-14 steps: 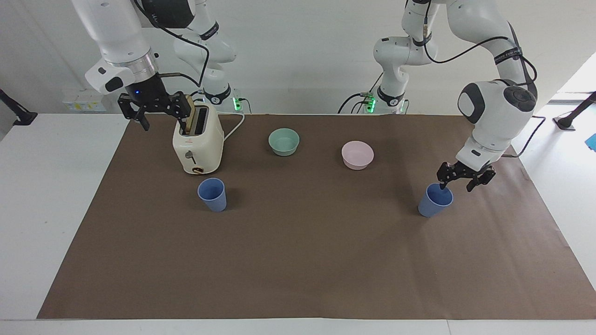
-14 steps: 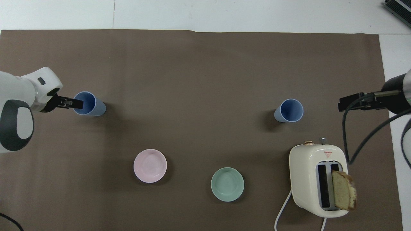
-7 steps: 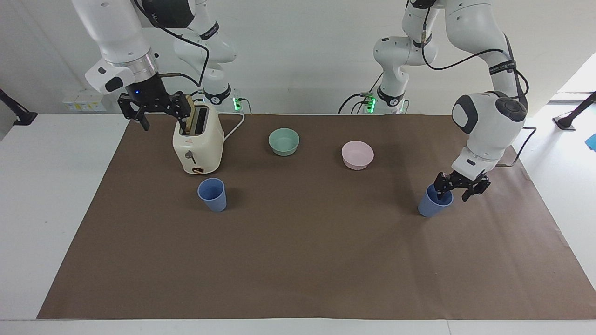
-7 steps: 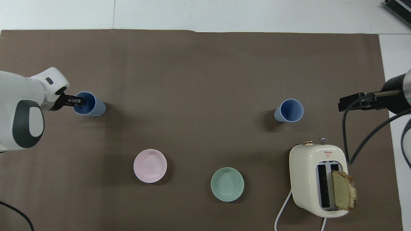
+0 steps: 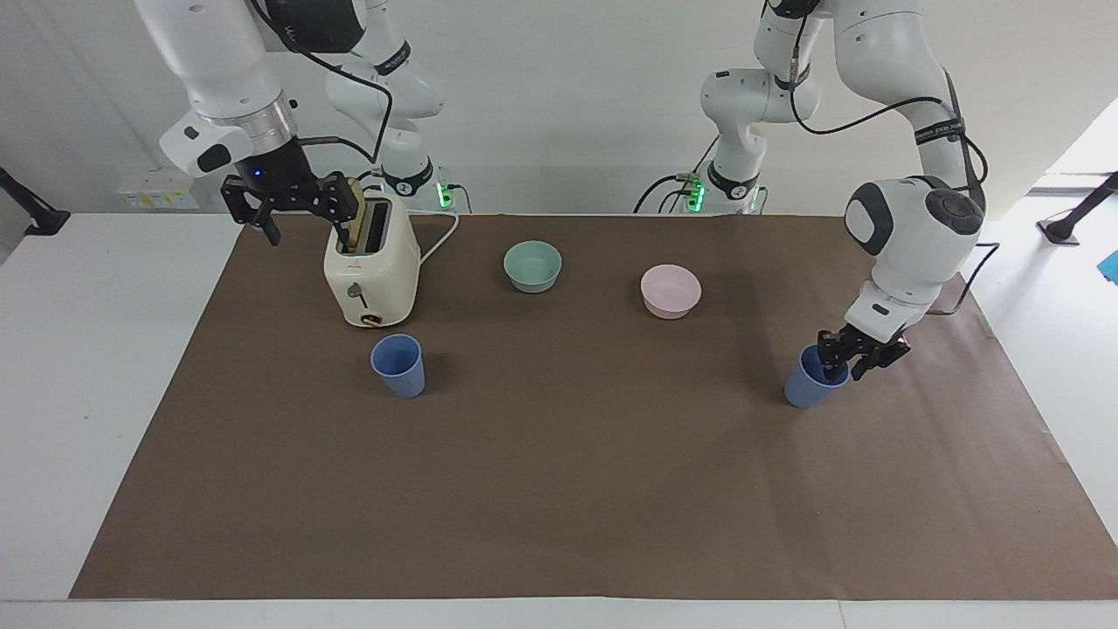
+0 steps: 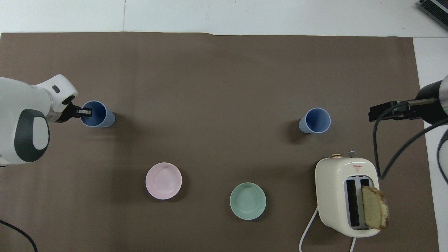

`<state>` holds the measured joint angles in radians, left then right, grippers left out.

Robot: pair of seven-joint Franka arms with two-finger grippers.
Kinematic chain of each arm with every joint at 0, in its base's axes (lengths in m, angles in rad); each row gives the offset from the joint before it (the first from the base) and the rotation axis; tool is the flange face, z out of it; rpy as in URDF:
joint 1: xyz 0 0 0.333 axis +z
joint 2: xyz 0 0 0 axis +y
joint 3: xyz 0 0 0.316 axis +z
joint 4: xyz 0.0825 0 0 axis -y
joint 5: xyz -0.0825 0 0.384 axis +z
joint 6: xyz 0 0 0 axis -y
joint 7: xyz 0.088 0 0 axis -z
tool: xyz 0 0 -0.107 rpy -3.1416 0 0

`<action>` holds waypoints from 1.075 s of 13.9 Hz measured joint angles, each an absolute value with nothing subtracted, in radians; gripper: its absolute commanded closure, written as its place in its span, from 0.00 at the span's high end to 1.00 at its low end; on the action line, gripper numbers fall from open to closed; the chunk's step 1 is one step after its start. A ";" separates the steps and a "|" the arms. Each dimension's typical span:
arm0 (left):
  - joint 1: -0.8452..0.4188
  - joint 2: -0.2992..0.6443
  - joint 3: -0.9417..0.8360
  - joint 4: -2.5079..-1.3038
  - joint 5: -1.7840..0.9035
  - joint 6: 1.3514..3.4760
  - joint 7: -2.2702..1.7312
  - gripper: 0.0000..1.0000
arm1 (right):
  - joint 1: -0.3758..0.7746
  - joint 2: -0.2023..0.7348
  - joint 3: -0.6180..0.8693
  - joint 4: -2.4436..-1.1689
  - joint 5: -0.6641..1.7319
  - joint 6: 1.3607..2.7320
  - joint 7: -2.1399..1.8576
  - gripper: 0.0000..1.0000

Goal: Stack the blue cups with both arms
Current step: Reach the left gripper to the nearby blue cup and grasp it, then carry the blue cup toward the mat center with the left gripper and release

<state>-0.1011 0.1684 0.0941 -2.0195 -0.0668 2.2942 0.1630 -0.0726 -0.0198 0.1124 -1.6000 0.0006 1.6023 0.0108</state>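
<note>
One blue cup (image 5: 812,377) stands upright toward the left arm's end of the mat; it also shows in the overhead view (image 6: 98,114). My left gripper (image 5: 849,360) is low at its rim, one finger inside the cup and one outside, with a gap still between them; it also shows in the overhead view (image 6: 84,112). The other blue cup (image 5: 399,365) stands free, farther from the robots than the toaster, and shows in the overhead view (image 6: 315,120). My right gripper (image 5: 288,218) waits open and empty in the air beside the toaster's top.
A cream toaster (image 5: 371,266) with a slice of bread (image 5: 355,214) in a slot stands toward the right arm's end. A teal bowl (image 5: 533,266) and a pink bowl (image 5: 671,291) sit in the middle, nearer to the robots than the cups. A brown mat (image 5: 559,489) covers the table.
My left gripper has come down around the cup's rim, and its fingers stand closer together than before. The right arm and both cups have not moved.
</note>
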 measured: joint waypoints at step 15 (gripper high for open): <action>-0.530 0.141 0.086 -1.992 -0.066 2.294 -0.340 0.00 | -0.073 -0.020 0.112 -1.600 0.001 1.602 0.011 1.00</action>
<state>-0.5302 0.1415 0.0862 -1.9921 -0.0662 2.2936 -0.3396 -0.0726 -0.0198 0.1124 -1.6000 0.0006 1.6023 0.0108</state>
